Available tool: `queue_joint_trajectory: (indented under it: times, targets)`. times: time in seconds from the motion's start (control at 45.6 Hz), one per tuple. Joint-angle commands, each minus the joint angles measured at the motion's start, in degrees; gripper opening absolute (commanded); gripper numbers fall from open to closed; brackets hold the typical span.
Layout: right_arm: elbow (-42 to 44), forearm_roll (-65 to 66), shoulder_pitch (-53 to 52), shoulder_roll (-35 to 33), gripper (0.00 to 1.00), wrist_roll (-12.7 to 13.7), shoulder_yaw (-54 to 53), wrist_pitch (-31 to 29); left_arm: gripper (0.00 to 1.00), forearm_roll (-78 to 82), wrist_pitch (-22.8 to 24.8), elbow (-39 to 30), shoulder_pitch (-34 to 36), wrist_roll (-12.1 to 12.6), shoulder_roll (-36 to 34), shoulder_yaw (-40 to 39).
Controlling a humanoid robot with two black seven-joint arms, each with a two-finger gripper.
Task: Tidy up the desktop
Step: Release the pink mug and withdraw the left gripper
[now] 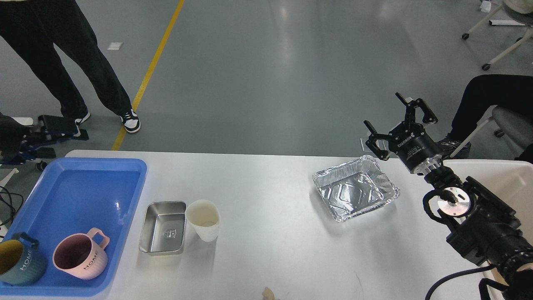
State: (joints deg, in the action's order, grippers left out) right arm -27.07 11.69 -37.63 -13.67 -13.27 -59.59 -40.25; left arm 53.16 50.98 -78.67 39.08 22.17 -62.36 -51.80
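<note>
The white desktop point(270, 187) fills the lower half of the head view. On it lie a crumpled foil tray point(355, 188) at the right, a small steel tray point(163, 227) and a white paper cup point(202, 219) touching it, and a small scrap point(267, 293) at the front edge. My right gripper point(385, 116) is open and empty, just above and behind the foil tray's far right corner. My left gripper point(62, 128) is raised beyond the table's far left corner, looks open, and holds nothing.
A blue tray point(125, 196) at the left holds a pink mug point(81, 254) and a teal mug point(18, 258). A beige bin point(504, 179) stands at the right edge. A person's legs point(75, 62) stand behind the table at the left, and a seated person point(491, 96) is at the right.
</note>
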Motion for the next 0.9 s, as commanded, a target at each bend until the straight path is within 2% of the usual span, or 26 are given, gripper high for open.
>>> queue_joint_trajectory:
  times: [0.0,0.066,0.131,0.197,0.307,0.351,0.416,0.46,0.482,0.789,0.876]
  targets:
    - [-0.09,0.18,-0.08,0.14,1.0,0.0,0.0,0.43,0.96,-12.96,3.94,-13.87,-0.85,3.23,-15.65,0.03]
    - [-0.09,1.14,-0.08,0.31,1.0,0.0,0.0,0.87,0.95,-18.44,4.02,-16.16,-0.94,3.15,-25.76,0.73]
    - [-0.09,1.67,-0.08,0.31,1.0,0.0,0.0,0.87,0.94,-18.54,4.02,-15.73,-0.94,1.05,-32.98,1.69]
    - [-0.09,1.67,-0.16,0.49,1.0,0.0,0.0,0.87,0.94,-18.27,4.02,-12.58,-0.85,-3.17,-35.28,5.55]
    - [-0.09,1.67,-0.34,1.1,1.0,0.0,0.0,1.05,0.92,-13.19,4.02,-6.95,-0.76,-8.44,-35.03,11.62]
    - [-0.09,1.76,-0.34,1.19,1.0,0.0,0.0,1.05,0.9,-8.98,4.02,-5.89,-0.76,-13.09,-33.53,14.43]
    - [-0.62,1.76,-0.34,1.28,1.0,0.0,0.0,1.05,0.9,-2.82,3.78,-5.62,-0.67,-22.31,-32.39,18.74]
    - [-0.88,1.85,-0.25,1.11,1.0,0.0,0.0,1.05,0.9,-0.44,-0.07,-6.32,-0.67,-27.15,-32.65,21.2]
    - [-0.97,1.85,-0.25,1.02,1.0,0.0,0.0,1.05,0.9,-0.17,-0.96,-6.5,-0.67,-28.48,-32.82,22.17]
    - [-0.97,2.46,0.1,0.49,1.0,0.17,0.0,1.22,0.91,-0.17,-1.15,-7.9,-0.32,-31.48,-32.91,23.32]
    - [-0.97,2.46,0.1,0.58,1.0,0.26,0.0,1.22,0.91,-0.17,-1.23,-7.9,-0.23,-31.57,-32.82,23.32]
